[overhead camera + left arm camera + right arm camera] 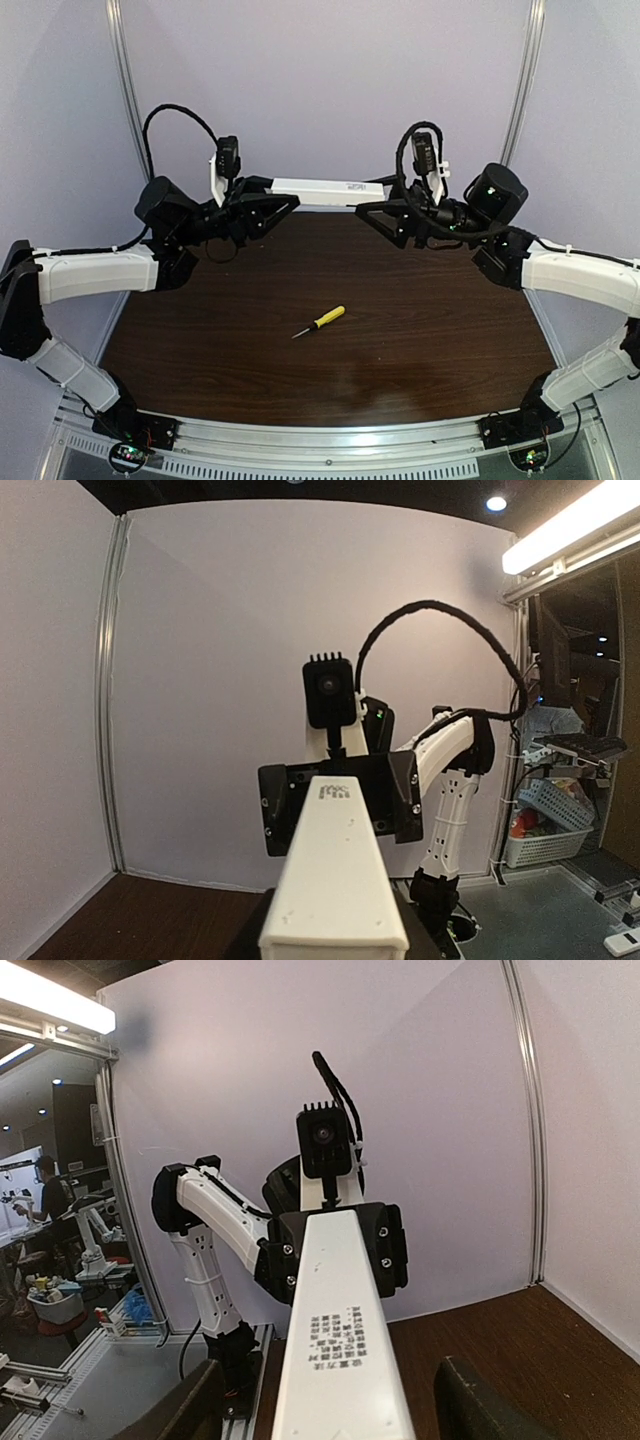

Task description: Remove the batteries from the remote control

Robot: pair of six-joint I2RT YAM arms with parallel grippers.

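The remote control [320, 188], a slim white bar, hangs level in the air over the back of the table. My left gripper [285, 202] is shut on its left end. In the left wrist view the remote control [335, 880] runs away from the camera toward the right gripper [340, 800]. My right gripper [367, 207] is at the other end, open. Its dark fingers [480, 1400] stand on both sides of the remote control [340, 1350] with a gap on each side. The printed label faces the right wrist camera. The batteries are hidden.
A yellow-handled screwdriver [320, 321] lies on the dark wooden table [420, 330], near the middle. White walls close the back and sides. Both arms reach inward from the table's sides.
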